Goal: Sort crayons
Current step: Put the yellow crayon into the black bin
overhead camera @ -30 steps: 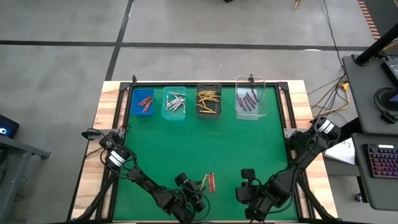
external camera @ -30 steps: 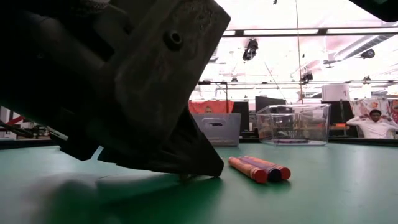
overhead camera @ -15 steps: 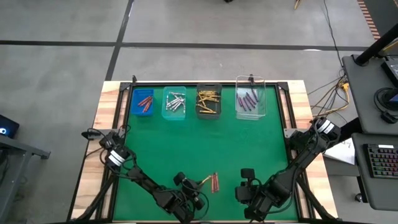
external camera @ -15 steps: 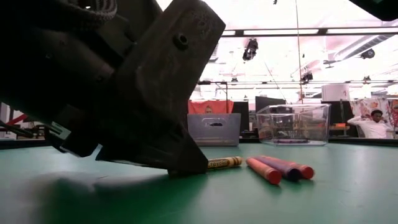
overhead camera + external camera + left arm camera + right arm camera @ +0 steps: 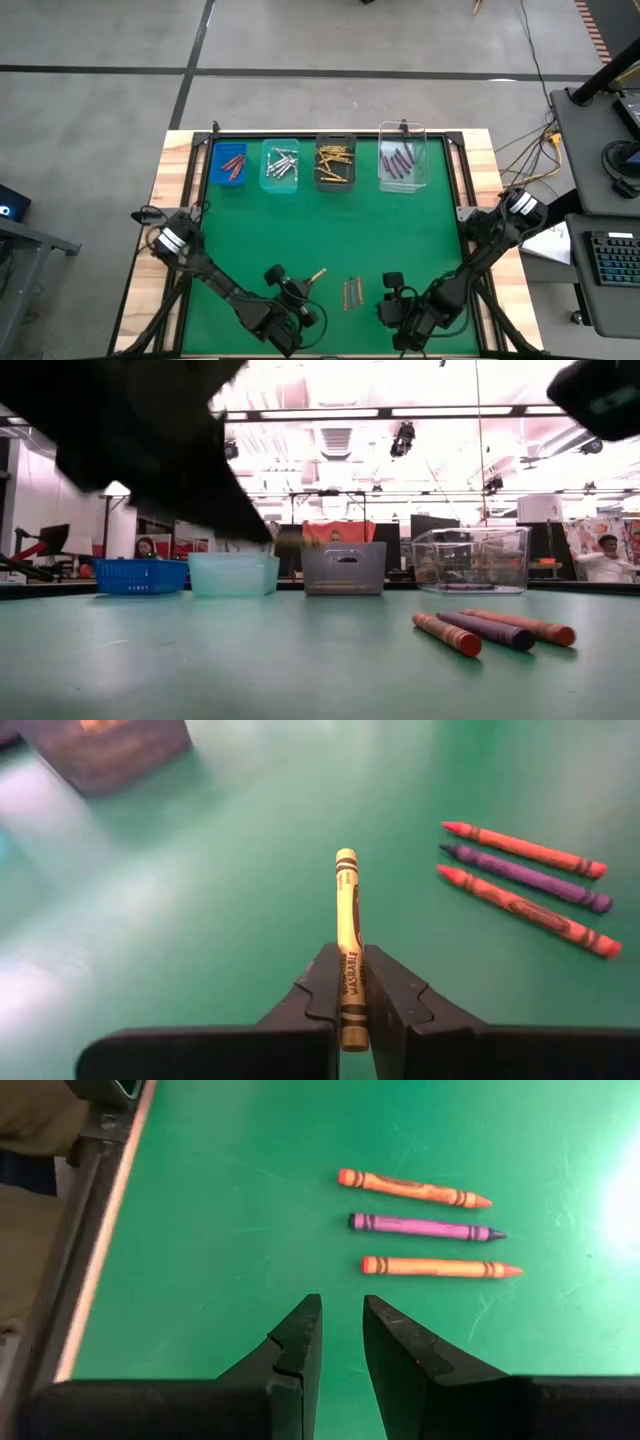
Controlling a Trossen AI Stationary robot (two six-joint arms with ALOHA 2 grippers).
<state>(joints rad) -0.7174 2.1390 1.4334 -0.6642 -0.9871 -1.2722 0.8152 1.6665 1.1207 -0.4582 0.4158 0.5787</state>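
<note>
A gold-yellow crayon (image 5: pixel 347 910) hangs above the green mat, with my left gripper (image 5: pixel 349 962) shut on it near the table's front edge, left of centre (image 5: pixel 303 283). Three more crayons, two red (image 5: pixel 415 1188) (image 5: pixel 440 1267) with a purple one (image 5: pixel 425 1228) between them, lie side by side flat on the mat (image 5: pixel 350 293). They lie between my two grippers. My right gripper (image 5: pixel 340 1315) hovers open just right of them (image 5: pixel 392 285), with nothing between its fingers. My left gripper pinches the gold-yellow crayon between its two fingers at the crayon's near end (image 5: pixel 350 995), over the label. The crayon lies along the fingers and sticks out forward past their tips. The fingers slant down from the near left. The crayon is lifted clear of the mat.
Four bins stand in a row along the far edge: blue (image 5: pixel 232 165), pale blue (image 5: pixel 281 166), dark grey (image 5: pixel 336 163) and clear (image 5: pixel 403 165), each with crayons inside. Bare green mat (image 5: pixel 330 225) spreads between the bins and the grippers.
My left gripper has shut on the gold-yellow crayon, pulled it out from beside the other three and lifted it clear of the mat, going up and toward the table's left. The three remaining crayons have rolled a little toward the right and spread apart. My right gripper has sunk slightly.
</note>
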